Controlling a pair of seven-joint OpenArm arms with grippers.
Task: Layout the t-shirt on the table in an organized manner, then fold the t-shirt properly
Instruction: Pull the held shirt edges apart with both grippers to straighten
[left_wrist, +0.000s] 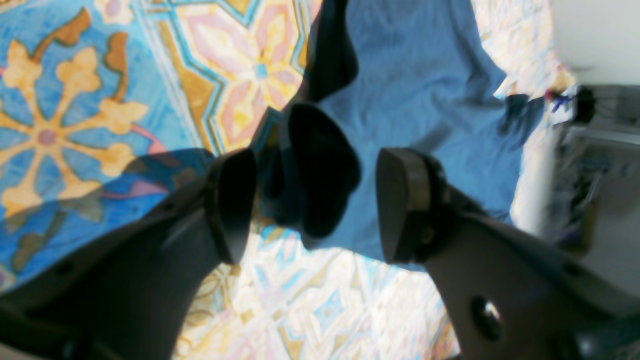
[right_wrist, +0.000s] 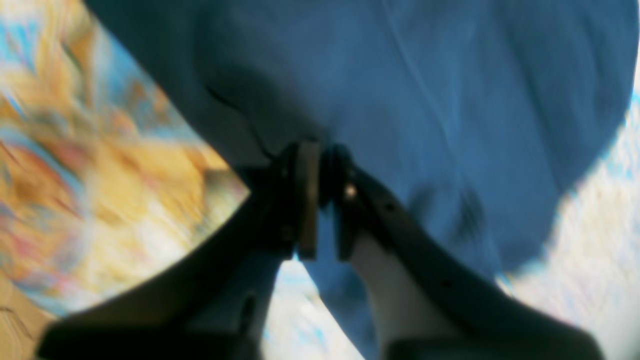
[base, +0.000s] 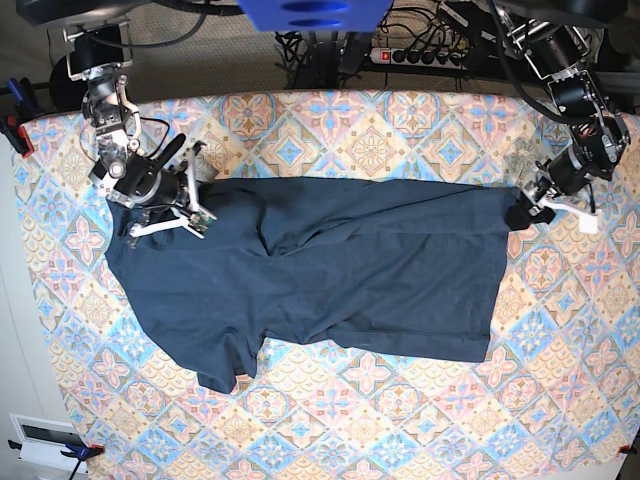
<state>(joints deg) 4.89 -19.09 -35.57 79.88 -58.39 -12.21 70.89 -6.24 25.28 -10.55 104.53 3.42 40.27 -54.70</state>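
T-shirt (base: 330, 270) lies spread out across middle of table (base: 400, 420), mostly flat, some folds, one sleeve sticking out at bottom near front edge. Left gripper (left_wrist: 315, 205) sits at shirt's corner on far right of base view, jaws wide apart, dark bunched corner of cloth between pads (left_wrist: 232, 200), not pinched. Right gripper (right_wrist: 320, 200) at shirt's other end, on left of base view. Its jaws stand close together with blue cloth in narrow gap; cannot tell if cloth is pinched.
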